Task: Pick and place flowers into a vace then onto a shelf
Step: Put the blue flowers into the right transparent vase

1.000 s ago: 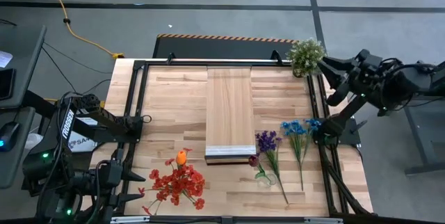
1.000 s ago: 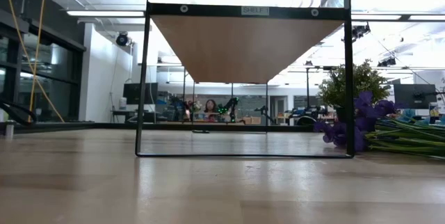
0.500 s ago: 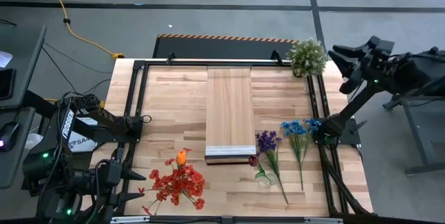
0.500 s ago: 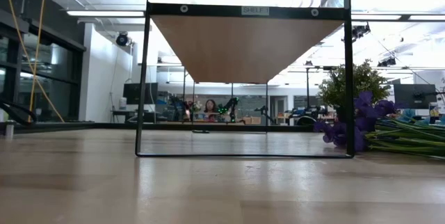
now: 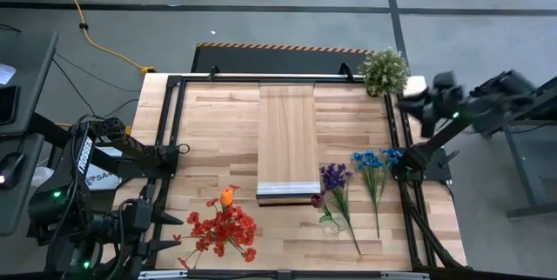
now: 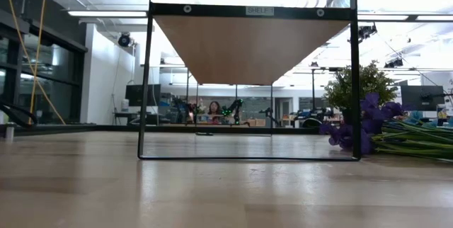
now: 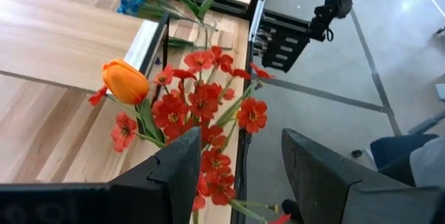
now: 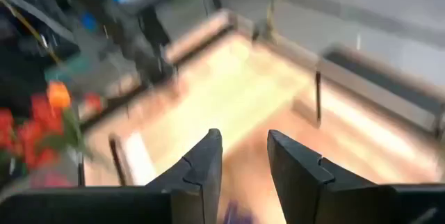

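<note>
Two grippers, both empty. My left gripper (image 7: 229, 175) waits off the table's left edge, fingers apart, nothing between them, with the red and orange flowers (image 5: 223, 225) lying just ahead. The shelf (image 5: 287, 141) stands mid-table. The purple (image 5: 334, 178) and blue flowers (image 5: 372, 162) lie to its right. My right gripper (image 8: 243, 156) hangs off the table's far right corner, fingers narrowly parted. To pick well, I should come down over a stem, not the heads. The potted plant (image 5: 384, 70) and the black frame rail (image 5: 396, 141) crowd that approach. I see no vase.

Grey concrete floor (image 5: 261, 19), ceiling striplights (image 6: 106, 13)
</note>
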